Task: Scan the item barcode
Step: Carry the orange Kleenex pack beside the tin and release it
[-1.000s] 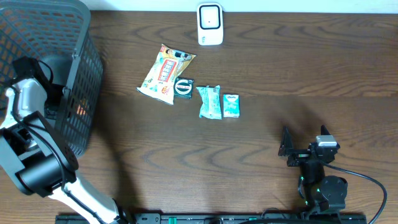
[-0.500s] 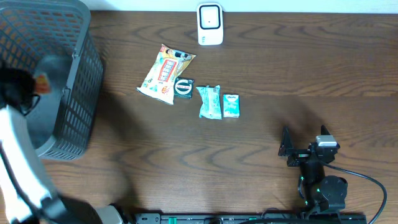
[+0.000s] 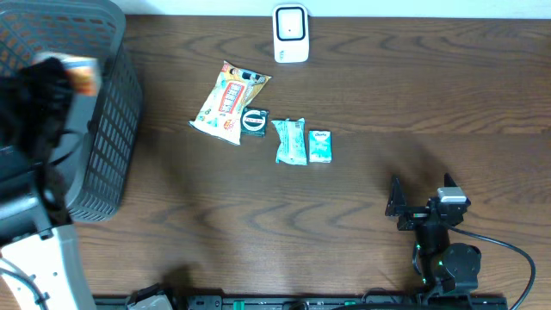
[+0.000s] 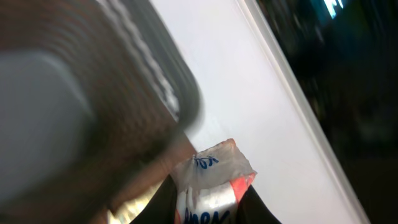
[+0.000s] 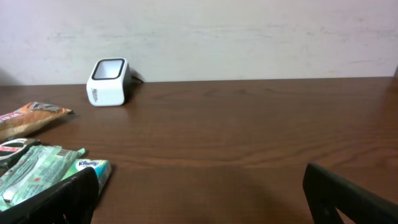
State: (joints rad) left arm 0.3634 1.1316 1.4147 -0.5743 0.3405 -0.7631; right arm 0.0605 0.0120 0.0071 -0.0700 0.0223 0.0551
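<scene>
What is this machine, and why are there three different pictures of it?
It is a robot with two arms at a wooden table. One picture looks down from above. The other two come from little cameras, one on each wrist.

From above you see a grey basket on the left and a white scanner at the far edge. Four things lie in the middle: a yellow snack bag, a small dark packet, a green packet and a small teal packet.

The left arm looks blurry over the basket. Its jaws are shut on a white and orange packet, seen close up by the left wrist camera. The right arm sits near the front with its jaws wide open, holding nothing.

The job is to show an item's barcode to the scanner.
</scene>
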